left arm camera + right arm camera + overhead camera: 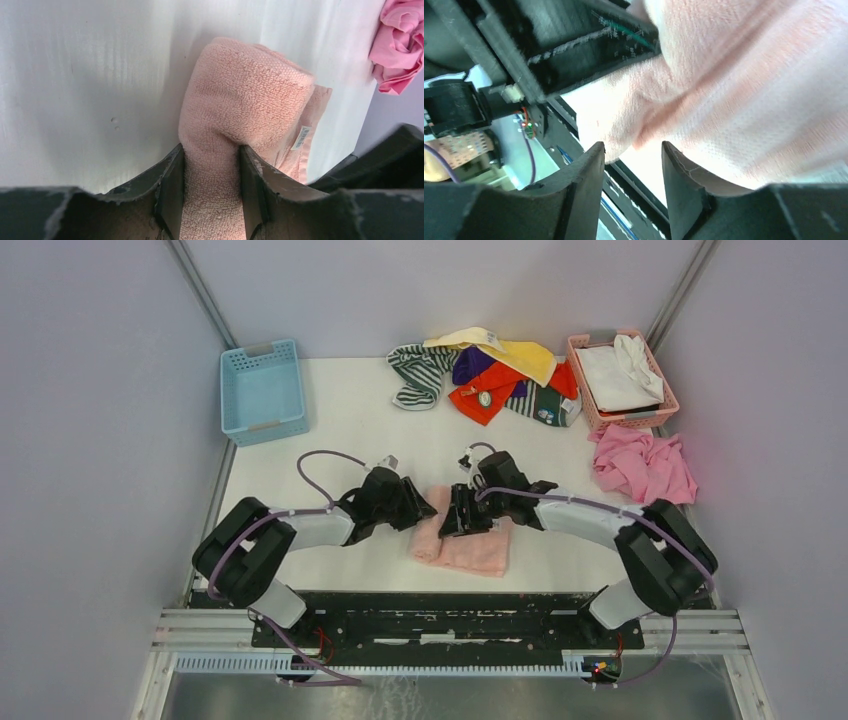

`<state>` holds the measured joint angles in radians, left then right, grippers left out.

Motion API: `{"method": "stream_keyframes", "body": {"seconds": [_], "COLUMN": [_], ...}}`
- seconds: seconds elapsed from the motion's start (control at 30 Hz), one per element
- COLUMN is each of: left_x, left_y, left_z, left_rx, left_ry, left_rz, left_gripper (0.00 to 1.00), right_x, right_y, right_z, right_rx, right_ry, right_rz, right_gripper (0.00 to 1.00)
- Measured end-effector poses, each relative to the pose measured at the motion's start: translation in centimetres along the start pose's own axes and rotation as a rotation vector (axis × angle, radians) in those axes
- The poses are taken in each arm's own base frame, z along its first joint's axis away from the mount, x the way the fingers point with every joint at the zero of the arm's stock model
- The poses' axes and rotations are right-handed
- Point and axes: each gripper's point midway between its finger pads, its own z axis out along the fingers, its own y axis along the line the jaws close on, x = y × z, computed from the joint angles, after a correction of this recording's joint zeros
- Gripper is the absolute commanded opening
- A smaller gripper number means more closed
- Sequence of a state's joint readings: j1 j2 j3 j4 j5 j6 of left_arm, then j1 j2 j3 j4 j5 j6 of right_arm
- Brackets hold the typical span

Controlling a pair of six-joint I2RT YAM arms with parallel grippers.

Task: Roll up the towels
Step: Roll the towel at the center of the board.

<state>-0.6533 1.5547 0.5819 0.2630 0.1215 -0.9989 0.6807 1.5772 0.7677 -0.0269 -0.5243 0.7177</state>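
Observation:
A light pink towel (470, 550) lies on the white table near the front, partly rolled at its left end. My left gripper (424, 508) is shut on the towel's rolled left end, and in the left wrist view (211, 152) the terry cloth (240, 95) fills the gap between the fingers. A white tag (301, 137) hangs at the towel's edge. My right gripper (466, 517) sits over the towel's top edge. In the right wrist view (633, 146) its jaws stand apart with nothing between them, and the towel (749, 100) hangs just beyond the fingertips.
A pile at the back holds striped (418, 373), yellow (505, 348), purple (472, 365), orange-red (485, 392) and dark green (545, 405) towels. A pink basket (668, 390) holds white cloth. A crumpled pink cloth (645, 465) lies at the right. A blue basket (262, 390) stands back left.

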Motion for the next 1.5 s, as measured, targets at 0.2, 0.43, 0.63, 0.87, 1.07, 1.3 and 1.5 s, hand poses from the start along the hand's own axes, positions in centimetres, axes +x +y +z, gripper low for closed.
{"method": "stream_keyframes", "body": {"seconds": [0.2,0.43,0.63,0.87,1.07,1.3,1.5], "left_x": [-0.8,-2.2,-3.3,-4.8,-5.1,-5.2,-5.0], "left_y": [0.5,1.8,3.8,5.8,6.5,7.2,7.5], "left_z": [-0.2,-1.5,-3.3,-4.5,-4.9,-5.8,-6.3], "left_rx": [-0.056,-0.141,-0.230,-0.311,-0.355,-0.400,-0.417], "left_ry": [-0.048,-0.133,-0.211,-0.302,-0.329,-0.355,-0.366], "left_rz": [-0.004,-0.023,-0.057,-0.131,-0.182,-0.245,-0.293], "left_gripper": [0.40,0.39,0.35,0.28,0.28,0.27,0.25], "right_x": [-0.2,1.0,-4.2,-11.5,-10.3,-5.8,-3.2], "right_y": [-2.0,-7.6,-7.7,-5.9,-3.0,5.4,6.4], "right_z": [-5.0,-3.8,-0.5,3.6,1.0,-0.7,2.7], "right_rx": [0.248,0.479,0.524,0.493,0.461,0.258,0.196], "right_ry": [-0.065,0.040,0.060,0.000,-0.056,-0.177,-0.170], "right_rz": [-0.073,-0.067,-0.199,-0.358,-0.415,-0.470,-0.402], "right_gripper": [0.54,0.54,0.54,0.57,0.65,0.73,0.73]}}
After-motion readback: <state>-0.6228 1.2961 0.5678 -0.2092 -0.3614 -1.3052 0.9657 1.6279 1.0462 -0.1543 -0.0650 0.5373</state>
